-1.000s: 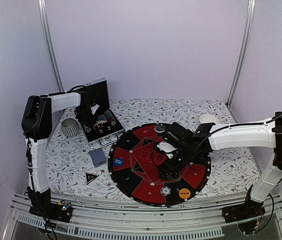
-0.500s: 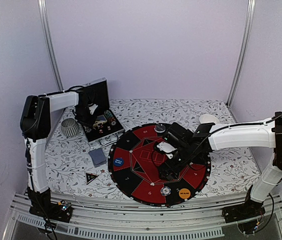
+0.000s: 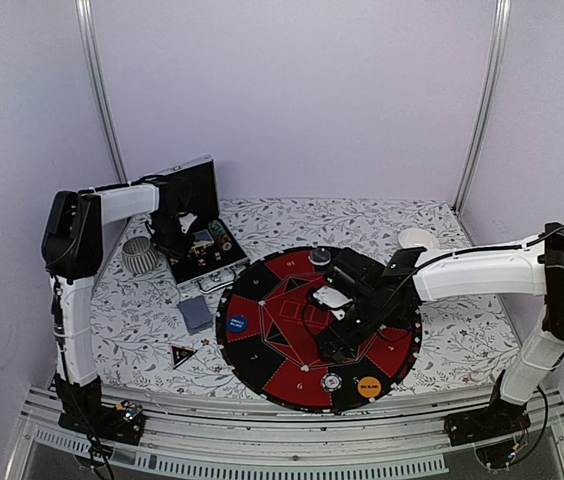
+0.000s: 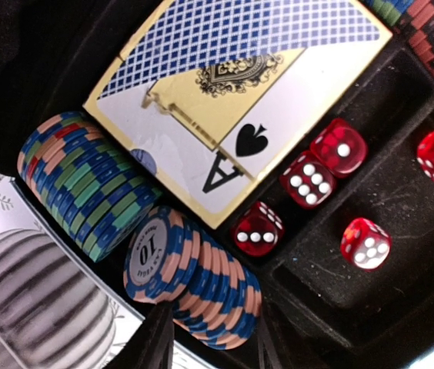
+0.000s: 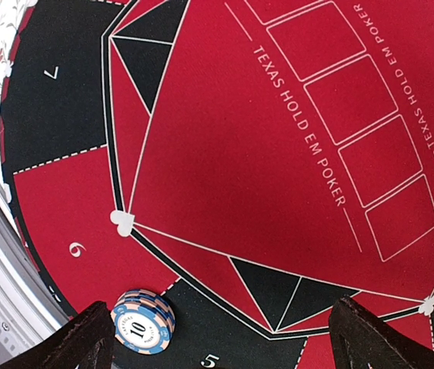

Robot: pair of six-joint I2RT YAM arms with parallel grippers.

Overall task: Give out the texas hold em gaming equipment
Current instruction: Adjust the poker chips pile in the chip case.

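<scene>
Top external view: a floral-clothed table (image 3: 462,330) between lilac walls carries one round mat (image 3: 262,360), one open case (image 3: 207,250), one card deck (image 3: 196,314) and one triangle marker (image 3: 182,353). On the mat lie one blue button (image 3: 238,323), one orange button (image 3: 368,383) and, at its near edge, one chip stack (image 3: 332,381). The case holds five red dice (image 4: 307,178). My left hand (image 4: 213,342) stands half spread astride a chip row (image 4: 201,284) in the case; whether it pinches I cannot tell. My right hand (image 5: 223,307) hangs spread wide above the mat, holding nothing.
</scene>
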